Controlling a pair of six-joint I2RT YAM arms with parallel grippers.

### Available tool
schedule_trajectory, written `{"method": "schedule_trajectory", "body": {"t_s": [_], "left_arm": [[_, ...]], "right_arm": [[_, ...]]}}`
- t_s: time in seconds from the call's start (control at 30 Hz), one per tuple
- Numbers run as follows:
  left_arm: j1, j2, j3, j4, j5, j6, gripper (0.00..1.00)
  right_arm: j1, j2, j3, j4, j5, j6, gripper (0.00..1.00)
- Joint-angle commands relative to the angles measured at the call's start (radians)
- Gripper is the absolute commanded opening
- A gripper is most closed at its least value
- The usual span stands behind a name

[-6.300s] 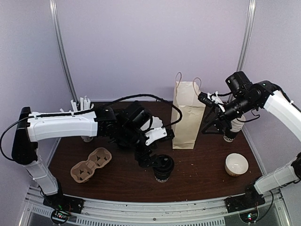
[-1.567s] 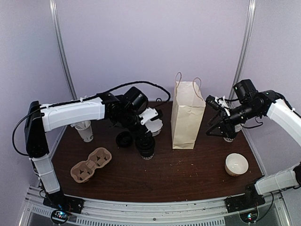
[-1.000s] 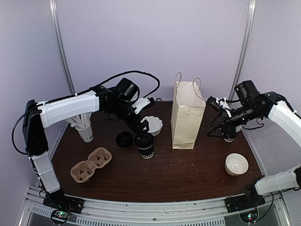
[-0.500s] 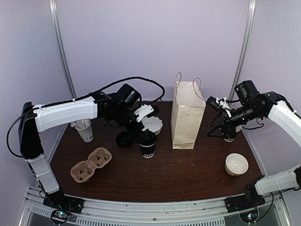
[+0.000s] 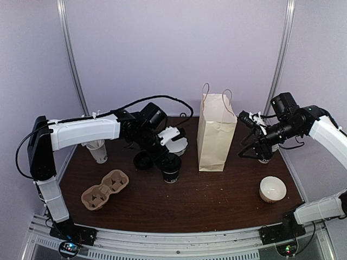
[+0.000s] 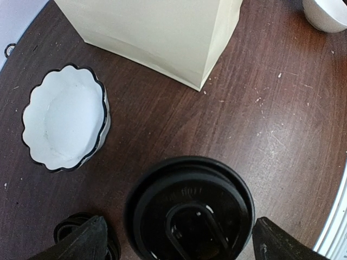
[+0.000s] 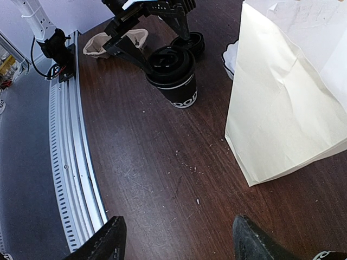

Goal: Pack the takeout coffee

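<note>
black-lidded takeout coffee point(image 6: 191, 208), between spread left end effector point(image 6: 179, 242) jaws

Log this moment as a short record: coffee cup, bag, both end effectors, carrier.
coffee cup: upright on the table, black lid on, left of the bag
paper bag: standing upright, cup not yet inside
left end effector: open, fingers either side of the cup, not closed on it
right end effector: open, empty, beside the bag
cup carrier: both wells empty, near left of the table
</note>
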Motion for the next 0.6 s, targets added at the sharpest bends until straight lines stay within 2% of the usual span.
{"method": "schedule_trajectory", "body": {"t_s": [0.0, 0.17, 0.57], "left_arm": [[-0.002, 0.028, 0.015, 0.048, -0.013, -0.013, 0.97], [-0.002, 0.043, 0.014, 0.045, -0.022, -0.011, 0.96], [-0.002, 0.061, 0.059, -0.003, -0.034, -0.008, 0.85]], "right_arm": [[-0.007, -0.003, -0.010, 0.006, 0.000, -0.003, 0.71], [-0.007, -0.005, -0.014, 0.006, 0.003, -0.005, 0.71], [-0.007, -0.008, -0.014, 0.005, 0.004, -0.005, 0.71]]}}
